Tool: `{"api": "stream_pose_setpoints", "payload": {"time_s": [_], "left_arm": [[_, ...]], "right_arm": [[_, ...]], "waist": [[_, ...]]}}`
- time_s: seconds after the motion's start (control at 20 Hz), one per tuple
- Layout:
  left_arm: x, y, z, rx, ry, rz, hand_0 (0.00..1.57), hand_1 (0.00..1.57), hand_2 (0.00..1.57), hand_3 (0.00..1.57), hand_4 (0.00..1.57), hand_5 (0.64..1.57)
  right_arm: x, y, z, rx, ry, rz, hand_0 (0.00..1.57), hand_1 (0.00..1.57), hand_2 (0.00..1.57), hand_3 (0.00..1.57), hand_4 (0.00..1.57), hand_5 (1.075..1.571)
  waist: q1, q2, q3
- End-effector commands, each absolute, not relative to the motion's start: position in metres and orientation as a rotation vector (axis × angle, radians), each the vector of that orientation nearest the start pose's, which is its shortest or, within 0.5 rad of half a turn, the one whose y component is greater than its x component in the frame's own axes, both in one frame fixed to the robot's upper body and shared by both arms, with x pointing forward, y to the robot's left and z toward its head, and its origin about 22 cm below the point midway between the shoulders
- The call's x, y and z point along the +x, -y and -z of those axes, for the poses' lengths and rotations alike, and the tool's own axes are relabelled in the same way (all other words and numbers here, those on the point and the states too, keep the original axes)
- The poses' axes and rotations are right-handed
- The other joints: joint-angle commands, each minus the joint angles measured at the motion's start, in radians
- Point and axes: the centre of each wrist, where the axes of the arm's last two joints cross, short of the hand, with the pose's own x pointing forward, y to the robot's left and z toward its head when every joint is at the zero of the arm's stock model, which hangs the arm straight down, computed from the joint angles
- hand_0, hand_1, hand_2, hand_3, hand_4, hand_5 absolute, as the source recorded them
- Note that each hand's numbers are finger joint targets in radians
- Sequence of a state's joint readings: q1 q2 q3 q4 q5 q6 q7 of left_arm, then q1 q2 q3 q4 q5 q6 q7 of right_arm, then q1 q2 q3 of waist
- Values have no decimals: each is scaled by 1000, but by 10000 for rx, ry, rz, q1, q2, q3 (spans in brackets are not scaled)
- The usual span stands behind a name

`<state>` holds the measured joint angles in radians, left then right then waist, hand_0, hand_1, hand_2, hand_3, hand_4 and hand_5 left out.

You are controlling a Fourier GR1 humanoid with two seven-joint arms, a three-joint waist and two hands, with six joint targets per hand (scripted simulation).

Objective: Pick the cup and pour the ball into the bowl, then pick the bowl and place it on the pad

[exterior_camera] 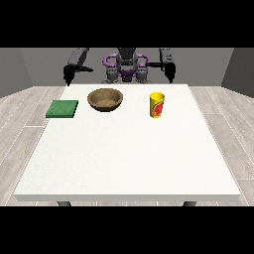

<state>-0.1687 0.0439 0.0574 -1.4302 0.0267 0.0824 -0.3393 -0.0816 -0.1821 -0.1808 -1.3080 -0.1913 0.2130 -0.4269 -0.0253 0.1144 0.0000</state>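
The yellow cup (157,105) with a red mark stands upright on the white table (129,158), towards the far edge at the view's right. The hand at the view's right (170,73) hangs behind and above it, well apart, holding nothing; whether its fingers are curled cannot be told. The brown bowl (105,99) sits left of the cup, the green pad (62,109) further left. The hand at the view's left (67,77) hangs beyond the pad, also holding nothing.
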Motion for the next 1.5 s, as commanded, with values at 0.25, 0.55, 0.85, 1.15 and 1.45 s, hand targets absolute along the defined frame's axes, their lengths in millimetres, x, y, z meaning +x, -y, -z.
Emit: {"api": "stream_pose_setpoints", "payload": {"time_s": [0.25, 0.55, 0.85, 1.15, 1.45], "left_arm": [[335, -256, -22, 1609, 20504, -645, 0, 0, 0, 0, 0, 1466], [351, -274, -3, 1887, 20568, -934, 0, 0, 0, 0, 0, 1416], [359, -290, 13, 2222, 20274, -1186, 0, 0, 0, 0, 0, 1403], [373, -297, 2, 2424, 21304, -1382, 0, 0, 0, 0, 0, 1391], [396, -279, -25, 3213, 22386, -2267, 562, 562, 0, 0, 552, 1532]], "right_arm": [[283, 312, 34, 1289, 19751, 122, 0, 0, 0, 0, 0, 1548], [296, 311, 32, 1488, 19926, 110, 0, 0, 0, 0, 0, 1550], [289, 324, 37, 1808, 19914, -44, 0, 0, 0, 0, 0, 1546], [297, 331, 35, 1599, 21106, -251, 0, 0, 0, 0, 0, 1548], [323, 354, -6, 1635, 22129, -808, 0, 0, 0, 0, 0, 1538]], "waist": [[-365, 1722, 1], [-523, 1908, -2], [-964, 2004, -4], [-1105, 3113, -4], [-1511, 4443, -5]]}}
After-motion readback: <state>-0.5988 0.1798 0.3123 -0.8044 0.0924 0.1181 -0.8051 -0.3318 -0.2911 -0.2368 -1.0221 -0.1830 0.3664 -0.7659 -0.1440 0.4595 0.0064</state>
